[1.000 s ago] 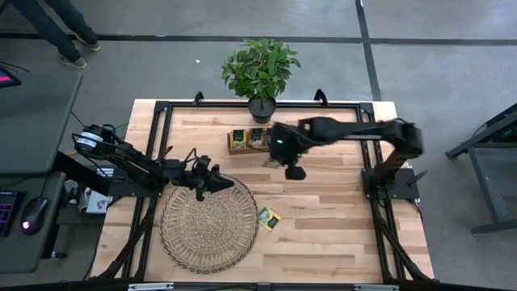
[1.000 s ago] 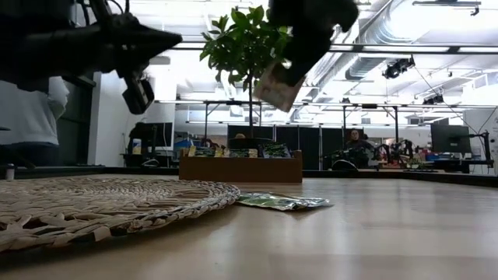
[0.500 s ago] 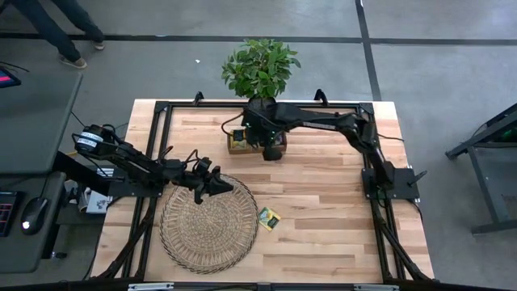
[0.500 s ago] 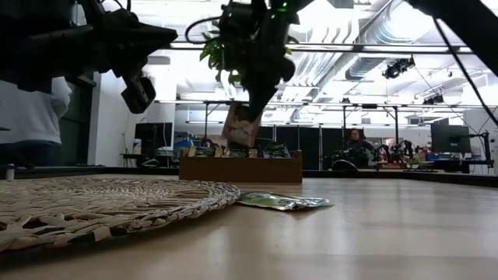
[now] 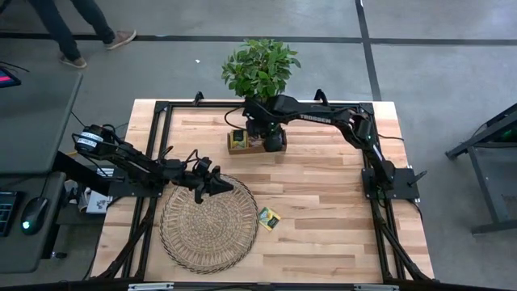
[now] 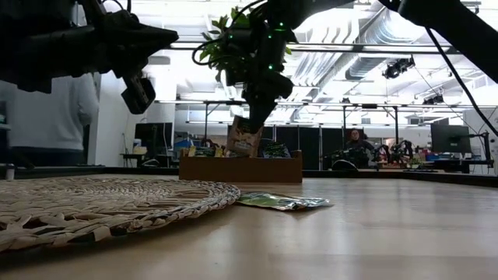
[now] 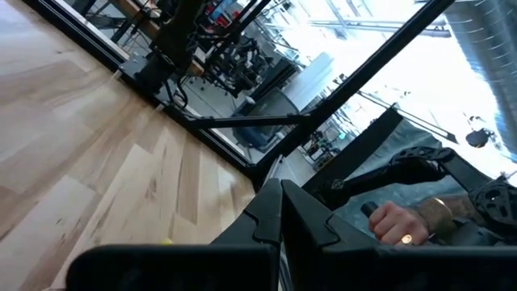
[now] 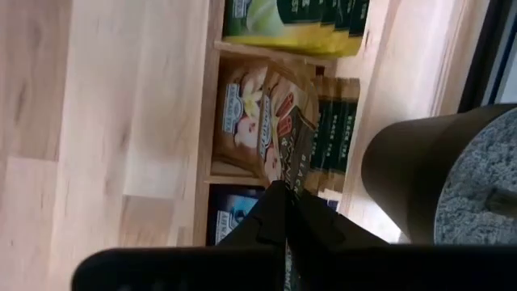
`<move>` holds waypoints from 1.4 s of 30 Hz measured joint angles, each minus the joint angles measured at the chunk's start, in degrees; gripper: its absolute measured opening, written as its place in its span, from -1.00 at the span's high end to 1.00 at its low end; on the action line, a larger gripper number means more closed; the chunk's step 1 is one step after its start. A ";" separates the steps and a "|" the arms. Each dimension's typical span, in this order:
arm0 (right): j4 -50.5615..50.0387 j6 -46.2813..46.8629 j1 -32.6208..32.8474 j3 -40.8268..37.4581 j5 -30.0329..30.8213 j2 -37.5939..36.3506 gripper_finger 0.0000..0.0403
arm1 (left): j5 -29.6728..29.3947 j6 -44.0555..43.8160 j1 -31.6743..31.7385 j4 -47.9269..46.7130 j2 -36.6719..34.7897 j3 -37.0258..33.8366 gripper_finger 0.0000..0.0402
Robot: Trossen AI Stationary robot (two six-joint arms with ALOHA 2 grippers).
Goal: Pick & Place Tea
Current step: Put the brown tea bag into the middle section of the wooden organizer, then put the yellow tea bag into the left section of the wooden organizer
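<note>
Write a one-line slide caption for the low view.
Right gripper lowers a pale tea sachet over the wooden tray.

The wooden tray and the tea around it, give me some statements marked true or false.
1. The right gripper holds a pale sachet over the wooden tray. True.
2. A yellow-green sachet lies on the round wicker mat. False: it lies on the bare table, just beside the mat.
3. The left gripper hangs above the mat's edge, jaws shut, holding nothing. True.
4. The tray is empty. False: the right wrist view shows sachets in all three compartments.
5. The potted plant stands at the table's near edge. False: it stands at the far edge, behind the tray.
</note>
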 joint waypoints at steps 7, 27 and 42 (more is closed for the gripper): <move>0.36 -0.53 -0.24 -0.37 -1.54 0.00 1.00 | 0.42 -0.02 0.00 -0.02 0.02 0.00 1.00; -0.06 -1.19 -0.20 -0.61 1.51 -0.02 0.67 | 1.99 -0.49 0.00 -1.37 0.04 0.00 1.00; -9.71 15.34 3.16 -0.61 -7.72 -0.89 0.62 | 5.10 -4.29 0.00 -22.66 0.07 3.85 1.00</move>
